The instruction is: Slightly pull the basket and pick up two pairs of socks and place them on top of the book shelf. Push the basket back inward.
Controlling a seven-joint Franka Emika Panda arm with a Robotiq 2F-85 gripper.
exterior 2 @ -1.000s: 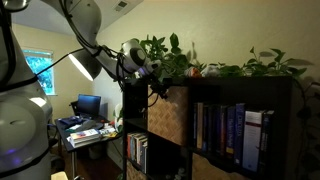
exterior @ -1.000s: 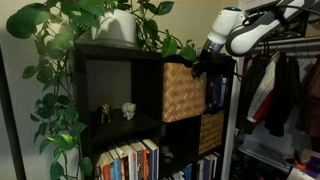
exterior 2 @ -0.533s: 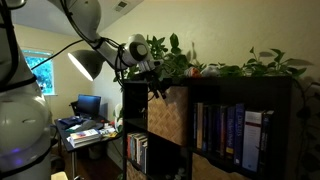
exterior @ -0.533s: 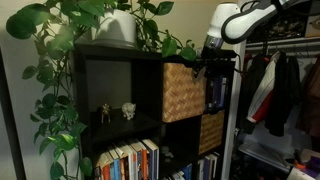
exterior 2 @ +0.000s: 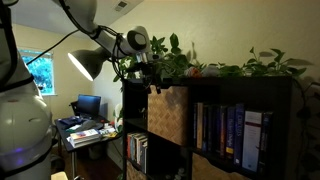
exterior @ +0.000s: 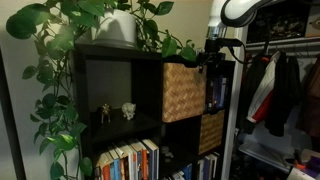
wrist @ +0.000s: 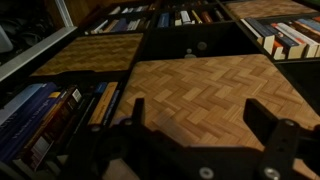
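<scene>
My gripper [exterior: 214, 58] hovers just above the top front edge of the basket [exterior: 183, 91]. The basket sits in an upper compartment of the book shelf [exterior: 112, 82]. In the wrist view, my fingers [wrist: 131, 113] stand wide apart and hold nothing. The basket's woven face fills the gap between them. Whether I touch the basket cannot be told.

A light tan checkered weave is shown by the basket [exterior: 184, 92]; the book shelf [exterior: 118, 80] is coloured black-brown.
</scene>
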